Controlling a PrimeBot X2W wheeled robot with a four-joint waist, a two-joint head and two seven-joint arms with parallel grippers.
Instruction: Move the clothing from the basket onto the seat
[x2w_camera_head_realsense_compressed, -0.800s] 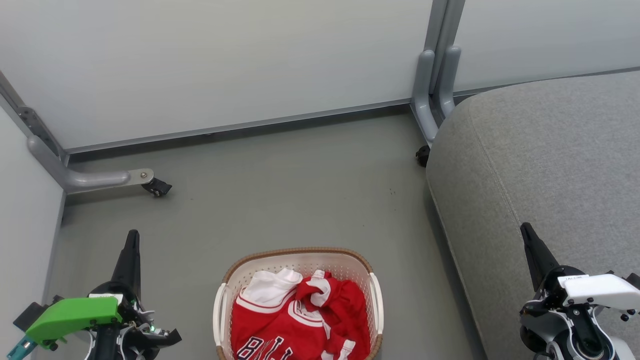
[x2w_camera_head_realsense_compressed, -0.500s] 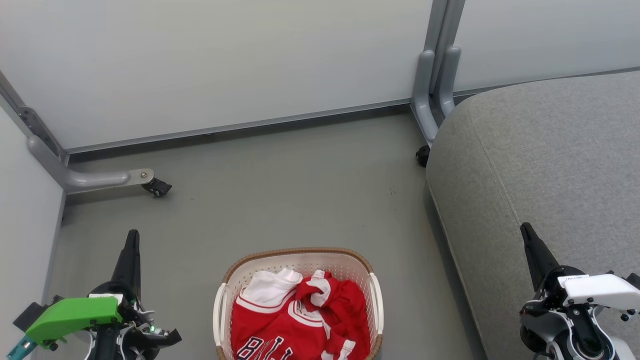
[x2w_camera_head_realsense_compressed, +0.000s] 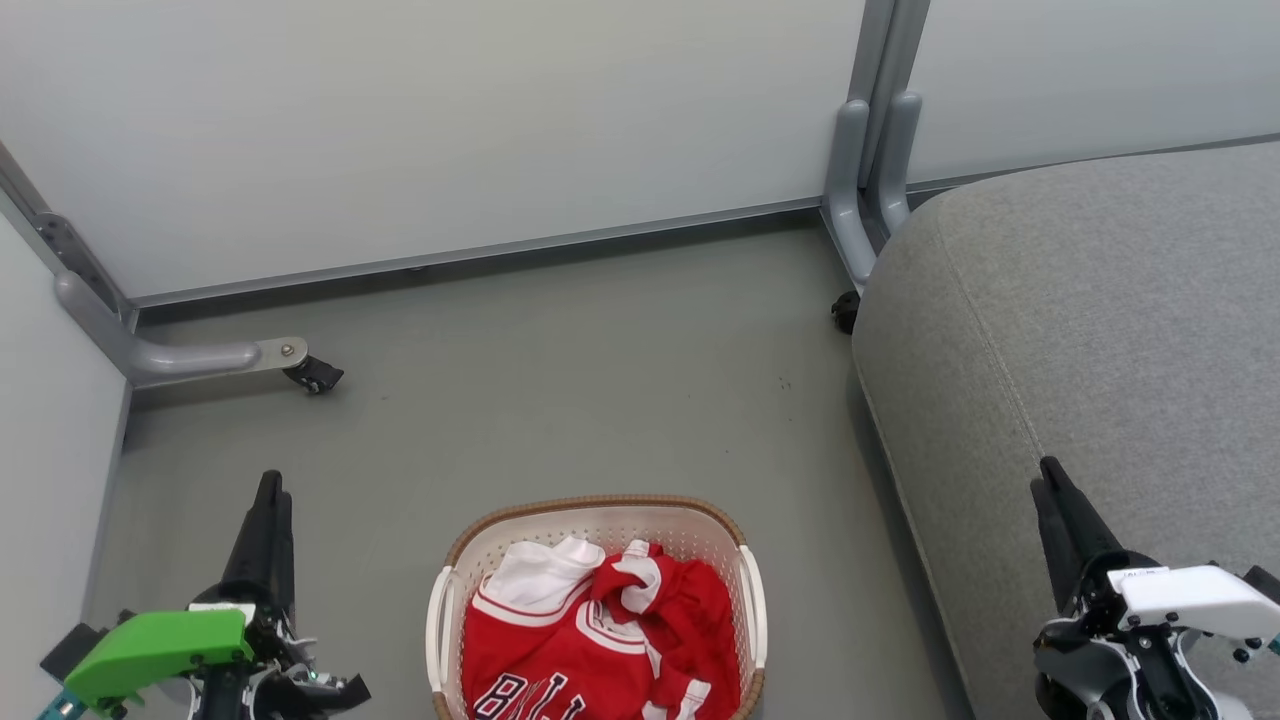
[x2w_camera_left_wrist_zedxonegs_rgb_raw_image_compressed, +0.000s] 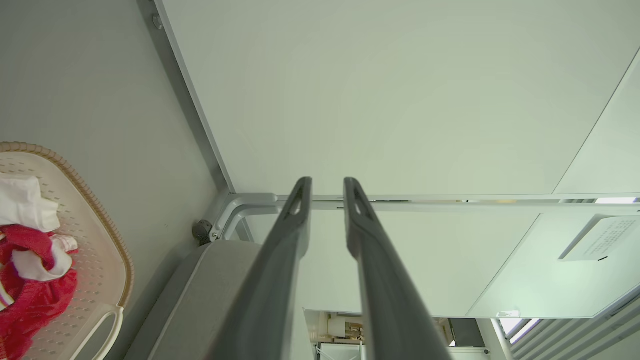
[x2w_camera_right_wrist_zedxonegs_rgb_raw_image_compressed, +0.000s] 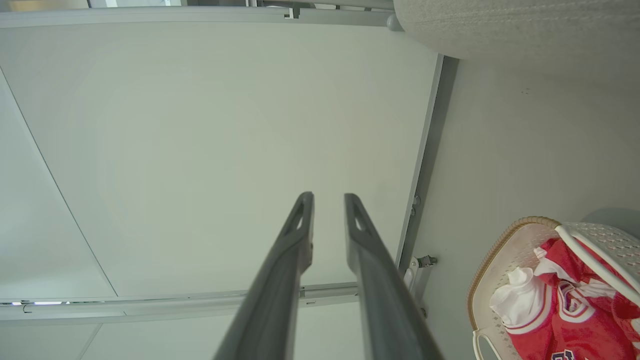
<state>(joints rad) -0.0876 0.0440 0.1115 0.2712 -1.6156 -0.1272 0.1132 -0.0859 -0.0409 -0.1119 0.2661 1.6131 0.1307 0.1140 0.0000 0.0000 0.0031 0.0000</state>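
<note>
The clothing (x2w_camera_head_realsense_compressed: 590, 650), red with white panels and dark lettering, lies bunched in the cream basket (x2w_camera_head_realsense_compressed: 600, 502) on the floor at the bottom centre. To its right is the big light-grey seat (x2w_camera_head_realsense_compressed: 1100, 300). My left gripper (x2w_camera_head_realsense_compressed: 268, 490) hovers left of the basket and my right gripper (x2w_camera_head_realsense_compressed: 1045, 485) hangs over the seat's near edge; both point away from me. In the wrist views the left gripper (x2w_camera_left_wrist_zedxonegs_rgb_raw_image_compressed: 327, 187) and right gripper (x2w_camera_right_wrist_zedxonegs_rgb_raw_image_compressed: 328, 202) are open, with nothing between the fingers. The basket (x2w_camera_right_wrist_zedxonegs_rgb_raw_image_compressed: 492, 265) and clothing (x2w_camera_right_wrist_zedxonegs_rgb_raw_image_compressed: 565, 320) sit at the right wrist view's lower right.
Pale partition walls close off the back and left. A grey foot with a black caster (x2w_camera_head_realsense_compressed: 312, 375) juts onto the floor at the left. A grey post (x2w_camera_head_realsense_compressed: 870, 150) with another caster (x2w_camera_head_realsense_compressed: 846, 310) stands by the seat's far corner. Bare grey floor (x2w_camera_head_realsense_compressed: 600, 380) lies beyond the basket.
Both grippers have dropped slightly toward the bottom of the head view. The basket, clothing and seat have not moved.
</note>
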